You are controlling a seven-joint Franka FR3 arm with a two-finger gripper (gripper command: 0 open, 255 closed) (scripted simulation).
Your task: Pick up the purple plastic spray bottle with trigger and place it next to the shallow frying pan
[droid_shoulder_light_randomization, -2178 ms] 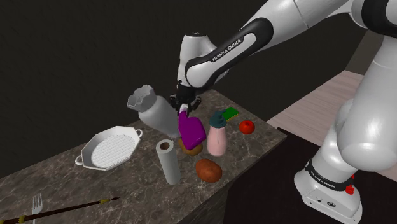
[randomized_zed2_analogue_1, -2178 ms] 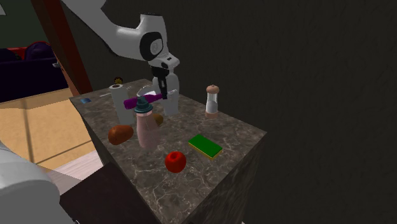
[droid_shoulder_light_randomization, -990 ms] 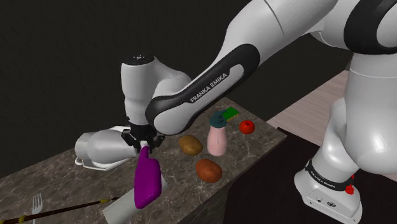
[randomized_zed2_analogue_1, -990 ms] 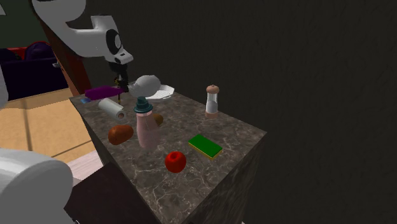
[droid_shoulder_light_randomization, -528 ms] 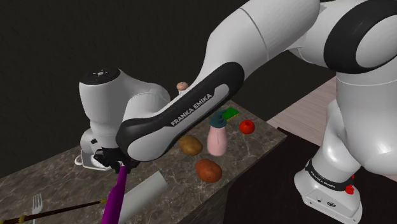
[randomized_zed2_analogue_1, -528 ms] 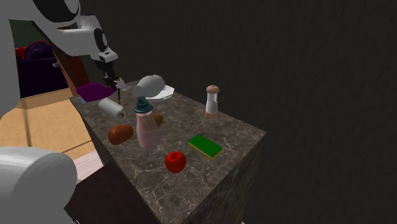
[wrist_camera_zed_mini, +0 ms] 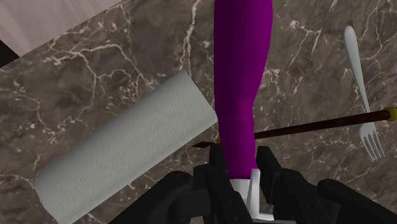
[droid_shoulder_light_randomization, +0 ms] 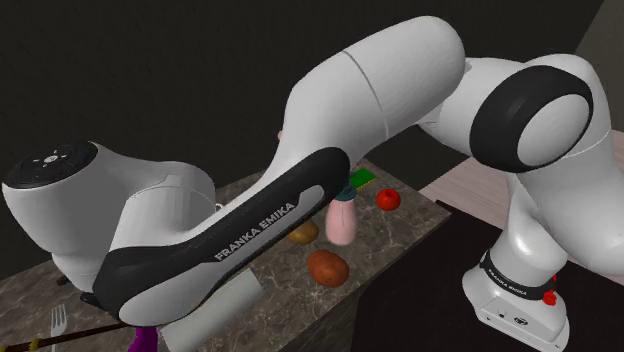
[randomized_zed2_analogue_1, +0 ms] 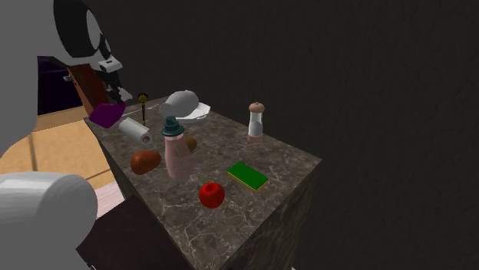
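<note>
Found both fingers (wrist_camera_zed_mini: 268,170) closed on the narrow neck of the purple spray bottle (wrist_camera_zed_mini: 240,76), with a white bit of its head between them. Logged gripper (wrist_camera_zed_mini: 242,170) as clamped on that neck, nothing else in it. Saw bottle held over the marble counter (wrist_camera_zed_mini: 305,63), crossing above a dark stick (wrist_camera_zed_mini: 305,129), just beside a lying paper roll (wrist_camera_zed_mini: 121,153), near a fork (wrist_camera_zed_mini: 361,89).

From second exterior view: located bottle at the counter's left end, well apart from the white frying pan (randomized_zed2_analogue_1: 203,112), with a grey vessel (randomized_zed2_analogue_1: 183,100) lying at that pan.

Judged light, stiff, smooth, probably slippery. Long body under a neck hold, so apt to swing. Rated neck below trigger head as best hold. Expect tipping if set down tilted.
</note>
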